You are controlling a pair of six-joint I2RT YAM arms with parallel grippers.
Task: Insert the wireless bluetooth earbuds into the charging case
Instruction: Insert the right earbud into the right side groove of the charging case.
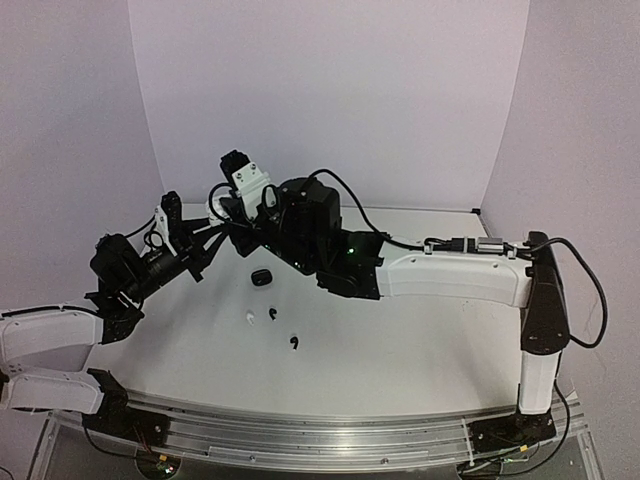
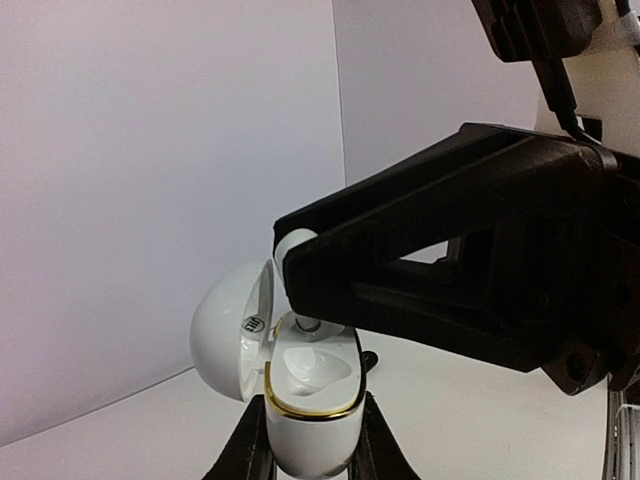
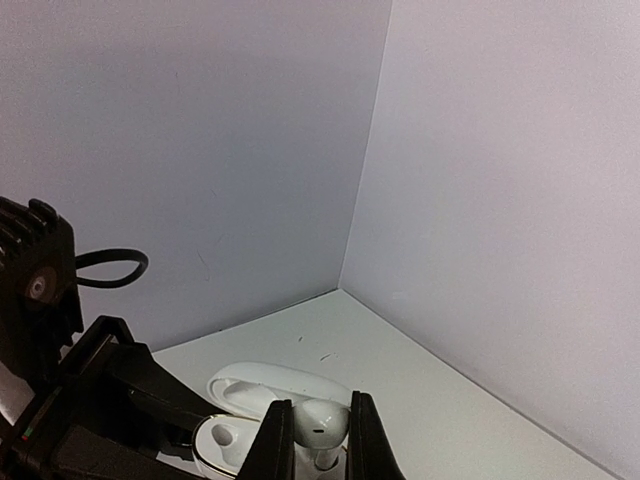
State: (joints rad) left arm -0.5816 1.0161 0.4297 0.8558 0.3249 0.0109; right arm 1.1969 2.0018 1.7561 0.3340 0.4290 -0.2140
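The white earbud was pinched between the narrowed jaws of the right gripper, stem pointing down, directly over the open charging case. That upright hold looked chosen so the stem could slide straight into its well. The left gripper was shut on the lower body of the case, one finger on each side, which kept the gold-rimmed mouth facing up and steady against the push from above. Both were held in the air above the far left part of the table, near its far left corner, so neither arm blocked the other.

The lid stood hinged back on the side away from the right gripper, leaving the opening free. Inside, the well beside the held earbud was empty. The stem tip sat at the mouth of the other well; whether it had begun to seat, I could not tell, since the right fingers covered that spot. By my reading the step in hand was the final lowering, and the earbud was not yet released.

Nearer the table's middle, out of any case, lay a loose white bud and two black buds, with a small black pebble-like thing, possibly another case, just beyond them
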